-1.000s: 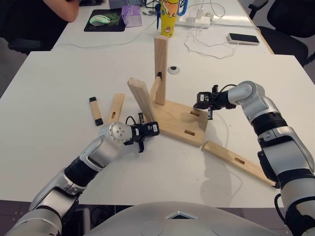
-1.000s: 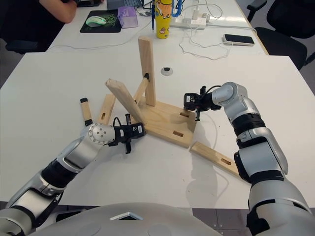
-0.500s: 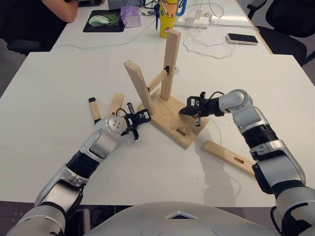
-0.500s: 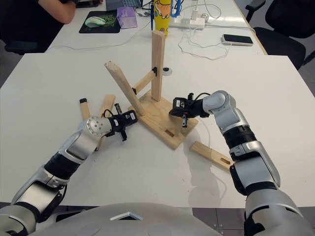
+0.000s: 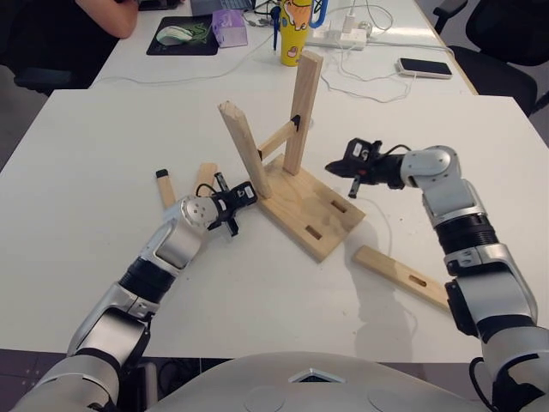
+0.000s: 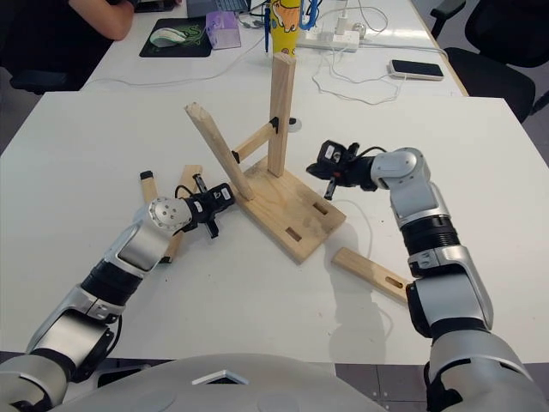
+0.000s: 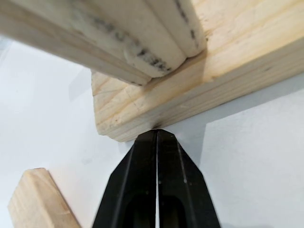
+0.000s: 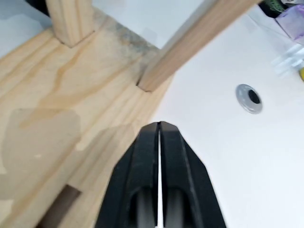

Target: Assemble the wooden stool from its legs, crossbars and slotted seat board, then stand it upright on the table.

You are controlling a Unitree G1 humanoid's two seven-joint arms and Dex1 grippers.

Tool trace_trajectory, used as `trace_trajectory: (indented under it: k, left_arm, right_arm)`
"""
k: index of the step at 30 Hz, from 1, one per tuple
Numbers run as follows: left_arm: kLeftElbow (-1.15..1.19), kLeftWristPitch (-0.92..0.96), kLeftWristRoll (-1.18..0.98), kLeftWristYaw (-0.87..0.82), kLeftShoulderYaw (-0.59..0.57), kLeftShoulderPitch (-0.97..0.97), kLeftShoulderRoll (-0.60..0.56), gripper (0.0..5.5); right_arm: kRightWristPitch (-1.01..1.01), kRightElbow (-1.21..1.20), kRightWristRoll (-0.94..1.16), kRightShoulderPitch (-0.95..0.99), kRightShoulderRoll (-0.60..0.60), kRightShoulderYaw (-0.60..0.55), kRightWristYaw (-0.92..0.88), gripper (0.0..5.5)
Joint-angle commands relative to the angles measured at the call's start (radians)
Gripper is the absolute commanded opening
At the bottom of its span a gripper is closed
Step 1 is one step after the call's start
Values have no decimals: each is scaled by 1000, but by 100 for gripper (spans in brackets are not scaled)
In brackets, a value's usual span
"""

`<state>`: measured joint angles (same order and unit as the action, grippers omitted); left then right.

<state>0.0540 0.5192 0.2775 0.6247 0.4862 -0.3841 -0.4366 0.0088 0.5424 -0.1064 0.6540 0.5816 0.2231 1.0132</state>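
Found the left jaws pressed together on nothing, tips touching the left corner of the seat board (image 7: 199, 80). Found the right jaws likewise closed and empty at the board's far edge, contact unclear. Judged the step a nudge to turn the board, lying flat on the tabletop (image 5: 103, 137) with an upright leg (image 5: 303, 112), a tilted leg (image 5: 244, 150) and a crossbar (image 5: 276, 137) seated. Called for low, slow pushes against the board's edge, never the legs. Noted open room ahead, a loose leg (image 5: 403, 276) toward the front right, and spare pieces (image 5: 204, 178) just beside the left arm.
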Motion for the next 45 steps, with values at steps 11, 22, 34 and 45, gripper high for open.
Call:
trace_trajectory:
  k: [11,22,34,45]
  left_arm:
    - [-11,61,-1,37,31,41,22,5]
    - [67,24,-5,46,1,4,17,5]
    - [36,30,-1,40,-27,21,8,5]
    - [-354,157,-38,-63,-253,197,-26,0]
  right_arm:
    - [85,-104,-43,-86,79,129,264,0]
    - [263,-332,61,-187,55,115,309,0]
    - [322,-404,108,-213,76,76,242,0]
    - [867,-941,513,-426,555,-285,460,107]
